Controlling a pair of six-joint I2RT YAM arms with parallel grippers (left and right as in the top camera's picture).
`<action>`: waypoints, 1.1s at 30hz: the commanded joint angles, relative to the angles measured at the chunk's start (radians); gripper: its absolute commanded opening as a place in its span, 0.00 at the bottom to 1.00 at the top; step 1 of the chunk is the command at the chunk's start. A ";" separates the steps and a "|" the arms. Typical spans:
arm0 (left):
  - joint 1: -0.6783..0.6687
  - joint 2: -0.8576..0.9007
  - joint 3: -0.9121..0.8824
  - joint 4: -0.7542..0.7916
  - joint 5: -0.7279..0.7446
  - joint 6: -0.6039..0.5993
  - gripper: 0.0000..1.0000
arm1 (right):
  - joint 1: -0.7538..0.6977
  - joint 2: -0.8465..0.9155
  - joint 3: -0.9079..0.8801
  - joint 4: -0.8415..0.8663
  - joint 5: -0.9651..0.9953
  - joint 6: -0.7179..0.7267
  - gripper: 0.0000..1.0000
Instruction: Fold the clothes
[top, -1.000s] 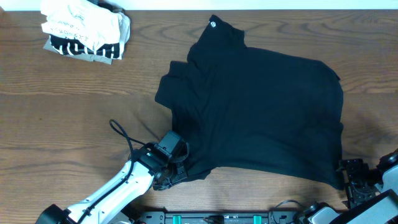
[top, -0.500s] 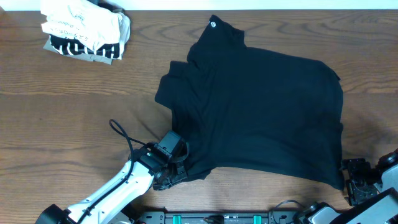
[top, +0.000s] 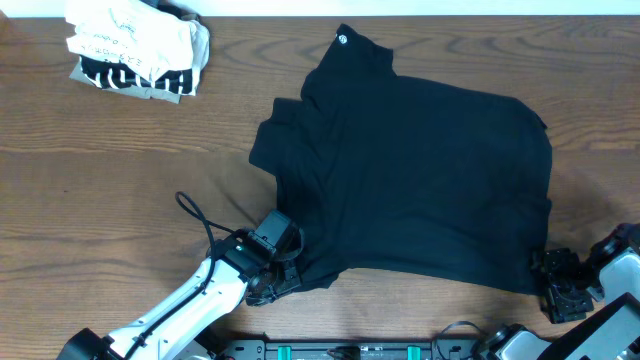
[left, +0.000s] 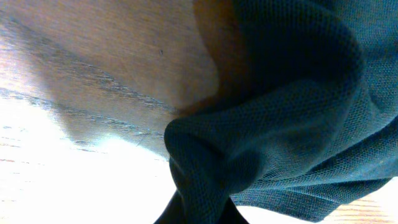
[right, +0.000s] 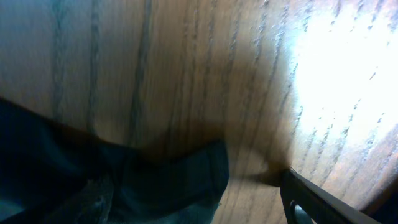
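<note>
While left fingers pinch shirt hem, right fingers spread at opposite corner.

A white folded bundle with black lettering lies at the far left corner of the wooden table

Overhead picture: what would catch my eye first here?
A big black short-sleeved shirt sprawls across the wooden table. The left pincer pinches its near left corner, and the right pincer sits at the near right corner. A white bundle with black lettering lies far left.
</note>
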 joint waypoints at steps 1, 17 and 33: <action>0.005 -0.008 0.019 -0.006 -0.027 0.016 0.06 | 0.019 0.006 -0.006 0.000 0.032 0.033 0.83; 0.005 -0.031 0.020 -0.019 0.026 0.021 0.06 | 0.018 0.005 -0.002 -0.049 0.038 0.037 0.03; 0.005 -0.255 0.150 -0.238 0.024 0.012 0.06 | 0.003 -0.051 0.133 -0.314 0.072 0.115 0.02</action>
